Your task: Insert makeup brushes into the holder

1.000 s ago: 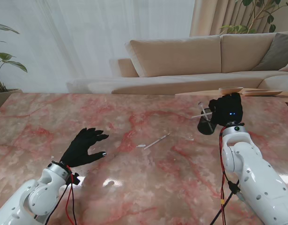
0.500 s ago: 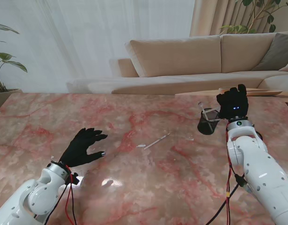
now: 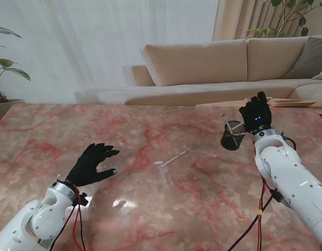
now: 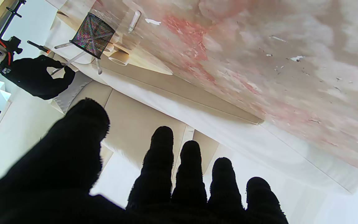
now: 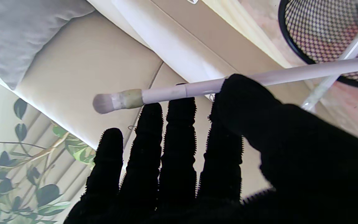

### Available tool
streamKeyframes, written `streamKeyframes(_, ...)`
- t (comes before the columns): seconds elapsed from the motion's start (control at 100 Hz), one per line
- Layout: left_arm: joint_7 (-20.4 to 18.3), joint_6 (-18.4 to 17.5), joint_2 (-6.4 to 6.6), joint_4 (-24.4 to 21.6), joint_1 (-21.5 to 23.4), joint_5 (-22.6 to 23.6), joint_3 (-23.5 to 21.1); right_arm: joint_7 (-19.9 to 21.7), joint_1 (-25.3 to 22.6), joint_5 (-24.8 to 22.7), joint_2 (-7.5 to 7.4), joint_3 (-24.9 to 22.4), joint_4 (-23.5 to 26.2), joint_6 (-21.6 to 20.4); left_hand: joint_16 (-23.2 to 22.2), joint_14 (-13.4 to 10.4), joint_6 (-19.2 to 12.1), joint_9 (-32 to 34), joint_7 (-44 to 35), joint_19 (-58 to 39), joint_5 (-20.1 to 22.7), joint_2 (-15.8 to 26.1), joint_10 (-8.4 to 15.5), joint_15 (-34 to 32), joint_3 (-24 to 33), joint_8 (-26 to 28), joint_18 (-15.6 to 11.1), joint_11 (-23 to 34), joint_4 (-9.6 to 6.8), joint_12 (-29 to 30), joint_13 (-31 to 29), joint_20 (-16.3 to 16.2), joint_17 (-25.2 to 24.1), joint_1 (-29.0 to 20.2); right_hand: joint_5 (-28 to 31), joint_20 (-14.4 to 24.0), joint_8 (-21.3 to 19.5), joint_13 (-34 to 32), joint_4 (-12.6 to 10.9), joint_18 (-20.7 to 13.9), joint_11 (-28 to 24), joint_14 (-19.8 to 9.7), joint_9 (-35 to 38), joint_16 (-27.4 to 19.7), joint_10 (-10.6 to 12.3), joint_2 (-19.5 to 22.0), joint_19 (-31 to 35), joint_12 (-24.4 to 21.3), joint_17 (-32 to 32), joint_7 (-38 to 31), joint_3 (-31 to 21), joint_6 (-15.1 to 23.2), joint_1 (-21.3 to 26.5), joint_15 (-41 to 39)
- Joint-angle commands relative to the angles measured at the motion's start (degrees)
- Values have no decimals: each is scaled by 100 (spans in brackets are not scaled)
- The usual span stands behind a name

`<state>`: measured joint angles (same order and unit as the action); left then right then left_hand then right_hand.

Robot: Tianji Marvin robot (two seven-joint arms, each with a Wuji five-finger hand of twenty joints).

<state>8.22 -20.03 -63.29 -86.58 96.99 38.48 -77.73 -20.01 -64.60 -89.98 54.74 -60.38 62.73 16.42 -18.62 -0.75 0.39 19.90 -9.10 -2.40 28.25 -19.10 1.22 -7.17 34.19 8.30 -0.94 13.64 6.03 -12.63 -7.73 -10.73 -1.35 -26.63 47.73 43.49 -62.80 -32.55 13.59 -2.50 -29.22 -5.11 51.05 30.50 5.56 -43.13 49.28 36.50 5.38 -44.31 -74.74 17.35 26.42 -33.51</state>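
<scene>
A black mesh holder [image 3: 231, 138] stands on the marble table at the far right, with two white brushes [image 3: 225, 120] leaning out of it. My right hand [image 3: 256, 116] hovers just right of the holder, thumb and fingers shut on a white-handled makeup brush [image 5: 166, 91]. That brush lies across the holder's rim [image 5: 286, 40], its bristle end pointing away from the cup. In the left wrist view the holder [image 4: 92, 35] and the pinching right hand [image 4: 37, 76] also show. Another brush [image 3: 175, 157] lies flat mid-table. My left hand [image 3: 92, 163] hovers open, nearer to me on the left.
A beige sofa [image 3: 218, 65] runs behind the table's far edge. A wooden side surface with a shallow dish [image 3: 257, 100] sits behind the right hand. A small white scrap [image 3: 157, 162] lies beside the loose brush.
My right hand has shifted slightly right and farther from me beside the holder, still pinching the brush. The left hand and the loose brush have not moved.
</scene>
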Motion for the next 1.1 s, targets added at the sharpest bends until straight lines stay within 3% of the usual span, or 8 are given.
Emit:
streamKeyframes(0.0,-16,40,-11,19,30,-16,0,82,103,-27,-37,73,-141,18,-4,-151,-135,-2,43,235,10,183,11,172,-108,-25,-26,-119,-179,73,152,94,-4,-10,48,47,-94,73,-60,140,-88,127,2,165,-71,166,121,4,-99,-655,-114,102,125,-56)
streamKeyframes(0.2,-37,78,-9,14,41,-21,-14,188,410,82,-91,553,-446,47,-5,-145,-138,2,40,236,14,180,1,170,-105,-24,-24,-115,-178,71,154,97,-4,-12,56,16,-59,78,-57,147,-91,129,7,157,-76,136,152,-1,-109,-687,-142,92,126,-56)
streamKeyframes(0.8,-78,86,-3,14,23,-36,22,502,689,387,-107,1530,-558,-122,-5,-136,-130,0,38,242,11,179,-3,174,-97,-23,-19,-122,-179,75,162,111,-4,-17,187,-130,187,24,-111,151,89,160,57,9,-47,-43,144,-144,-101,-573,-105,105,204,181)
streamKeyframes(0.92,-69,84,-3,23,20,-25,23,573,660,393,-102,1533,-510,-168,-5,-135,-126,7,38,242,12,176,2,174,-87,-22,-18,-120,-180,74,159,114,-4,-29,176,-200,419,41,-141,159,210,183,12,-49,-38,-37,92,-230,-113,-490,25,69,208,296)
streamKeyframes(1.09,-57,93,-6,35,16,-28,33,689,491,288,-87,1325,-301,-299,-5,-142,-130,-2,37,243,13,175,6,175,-83,-22,-25,-121,-177,74,159,118,-5,-31,-17,-293,1346,122,-161,161,273,206,-114,-83,-58,-7,64,-575,-178,-607,177,-169,-31,422)
